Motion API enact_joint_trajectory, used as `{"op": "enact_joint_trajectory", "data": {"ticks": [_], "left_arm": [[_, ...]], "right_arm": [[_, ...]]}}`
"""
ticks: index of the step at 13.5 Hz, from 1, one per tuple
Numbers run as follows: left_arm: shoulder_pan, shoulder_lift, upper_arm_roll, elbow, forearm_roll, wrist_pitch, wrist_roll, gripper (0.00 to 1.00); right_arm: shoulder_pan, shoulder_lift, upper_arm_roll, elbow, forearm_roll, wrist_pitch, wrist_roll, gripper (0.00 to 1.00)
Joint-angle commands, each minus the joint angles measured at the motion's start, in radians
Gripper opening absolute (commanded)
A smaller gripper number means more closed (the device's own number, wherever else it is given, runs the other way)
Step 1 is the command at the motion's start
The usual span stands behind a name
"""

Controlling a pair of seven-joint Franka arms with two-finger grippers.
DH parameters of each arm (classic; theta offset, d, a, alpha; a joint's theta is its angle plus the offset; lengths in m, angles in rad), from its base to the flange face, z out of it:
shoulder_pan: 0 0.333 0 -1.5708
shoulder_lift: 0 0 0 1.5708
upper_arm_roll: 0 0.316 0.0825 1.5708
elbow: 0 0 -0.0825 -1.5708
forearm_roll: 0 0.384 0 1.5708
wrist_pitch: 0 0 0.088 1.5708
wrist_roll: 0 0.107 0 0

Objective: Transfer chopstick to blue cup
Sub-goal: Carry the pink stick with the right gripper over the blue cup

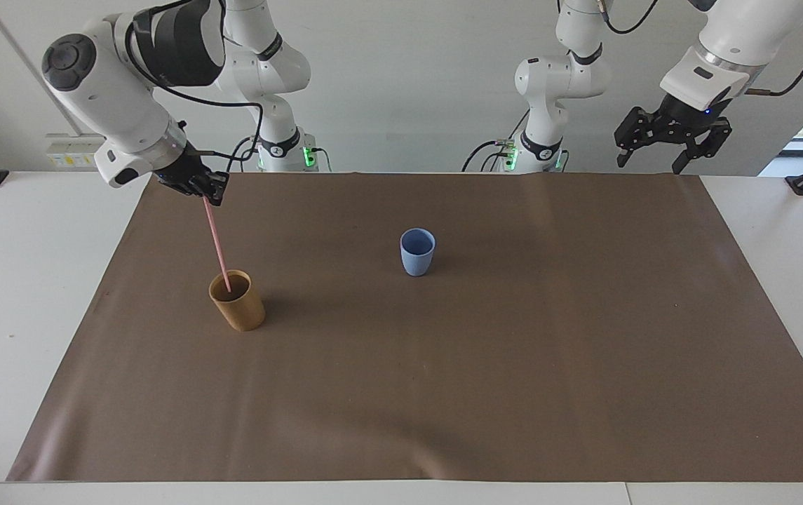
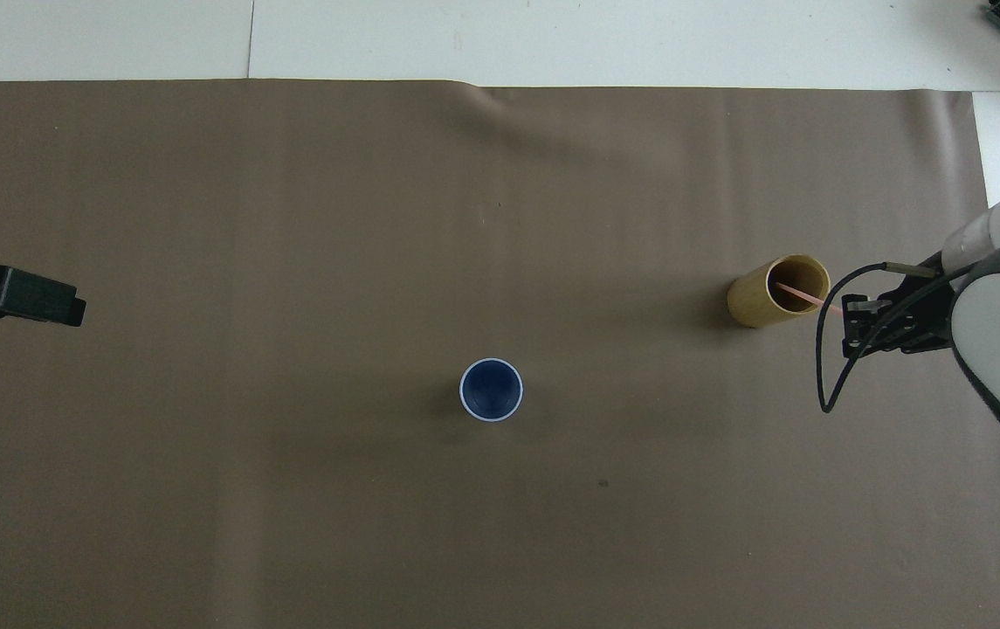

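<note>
The pale pink chopstick [image 1: 217, 242] hangs nearly upright, with my right gripper [image 1: 209, 196] shut on its top end. Its lower tip still sits inside the mouth of the mustard-brown cup [image 1: 238, 301] at the right arm's end of the mat. From overhead, the chopstick [image 2: 801, 294] shows as a thin pink line across that cup's [image 2: 762, 300] opening, beside the right gripper [image 2: 858, 314]. The blue cup [image 1: 417, 252] stands upright near the mat's middle, its inside [image 2: 491, 390] showing nothing in it. My left gripper [image 1: 653, 151] waits, open, raised over the middle of the mat's edge at its own end.
A brown mat [image 1: 443, 393] covers most of the white table [image 1: 29, 294]. A fingertip of the left gripper [image 2: 37, 301] pokes into the overhead view's edge. A black cable [image 2: 827, 367] loops down from the right wrist.
</note>
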Motion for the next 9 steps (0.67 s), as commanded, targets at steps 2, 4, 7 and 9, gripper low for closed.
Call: {"op": "enact_joint_trajectory", "data": {"ticks": [2,4,7,9], "left_arm": [[0.018,-0.026,-0.011,-0.026,0.013,-0.003,0.012,1.0],[0.016,-0.026,-0.011,-0.026,0.013,-0.003,0.012,1.0],[0.016,-0.024,-0.011,-0.026,0.013,-0.003,0.012,1.0],[0.018,-0.024,-0.011,-0.026,0.013,-0.003,0.012,1.0]], "right_arm": [[-0.01,-0.02,0.008,0.113,0.054,-0.109,-0.026,0.0],[0.003,-0.029,0.019,0.147,0.056,-0.123,-0.015,0.0],[0.046,-0.055,0.089,0.149,0.059,-0.105,0.059,0.0],[0.063,-0.06,0.178,0.144,0.074,-0.065,0.188,0.0]]}}
